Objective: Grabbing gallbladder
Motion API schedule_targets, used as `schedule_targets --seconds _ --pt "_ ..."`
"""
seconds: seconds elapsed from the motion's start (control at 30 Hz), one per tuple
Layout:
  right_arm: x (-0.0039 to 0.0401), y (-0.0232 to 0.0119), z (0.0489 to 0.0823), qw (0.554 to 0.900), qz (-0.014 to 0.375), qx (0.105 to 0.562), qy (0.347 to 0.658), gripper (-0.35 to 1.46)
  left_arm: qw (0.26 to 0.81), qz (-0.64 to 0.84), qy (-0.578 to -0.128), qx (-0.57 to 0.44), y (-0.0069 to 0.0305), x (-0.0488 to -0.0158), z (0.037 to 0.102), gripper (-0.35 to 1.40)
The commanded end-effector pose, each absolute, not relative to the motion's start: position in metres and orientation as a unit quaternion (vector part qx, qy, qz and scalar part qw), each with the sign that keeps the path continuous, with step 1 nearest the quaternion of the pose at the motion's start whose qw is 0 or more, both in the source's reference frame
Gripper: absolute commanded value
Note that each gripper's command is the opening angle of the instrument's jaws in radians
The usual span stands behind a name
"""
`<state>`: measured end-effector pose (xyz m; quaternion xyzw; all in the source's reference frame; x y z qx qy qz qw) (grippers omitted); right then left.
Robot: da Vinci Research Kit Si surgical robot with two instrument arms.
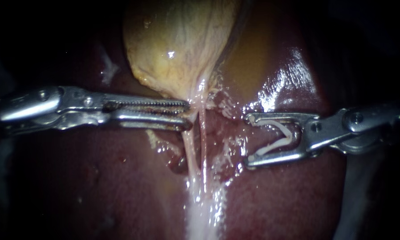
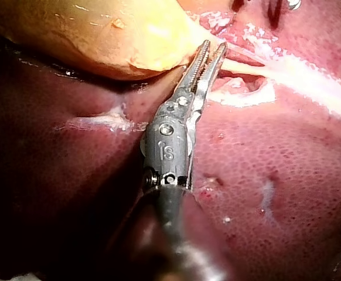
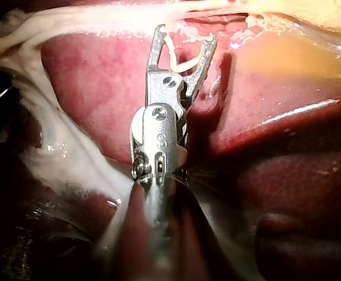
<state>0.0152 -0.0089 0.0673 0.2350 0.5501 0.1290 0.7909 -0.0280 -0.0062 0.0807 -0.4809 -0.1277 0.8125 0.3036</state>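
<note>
Wet red liver [image 1: 97,186] underneath. My L instrument [image 1: 187,114] has its claw a slit apart at the gallbladder [image 1: 173,40] neck. R instrument [image 1: 249,140] claw clamps an open white clip [image 1: 271,149].

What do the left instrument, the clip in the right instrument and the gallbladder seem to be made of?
The left instrument looks like polished metal, probably steel: bright silvery glints. The clip seems to be white plastic: pale and dull beside the metal. The gallbladder is soft, wet, yellowish tissue: glistening, faintly veined.
</note>
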Motion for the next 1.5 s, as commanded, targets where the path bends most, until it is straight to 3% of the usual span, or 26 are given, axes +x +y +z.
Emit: schedule_targets --seconds 0.03,0.1,0.8,1.5 --pt "0.0152 -0.0089 0.0673 0.791 0.129 0.235 0.550 0.50 0.303 0.813 -0.129 -0.480 -0.0061 -0.0279 0.0805 -0.22" --pt "0.0152 -0.0089 0.0672 0.791 0.129 0.235 0.550 0.50 0.305 0.813 -0.131 -0.478 -0.0060 -0.0276 0.0805 -0.35" --pt "0.0152 -0.0090 0.0672 0.791 0.129 0.235 0.550 0.50 0.331 0.812 -0.155 -0.455 -0.0067 -0.0260 0.0782 -0.35" --pt "0.0152 -0.0090 0.0672 0.791 0.129 0.235 0.550 0.50 0.346 0.801 -0.162 -0.460 -0.0036 -0.0232 0.0718 -0.35"
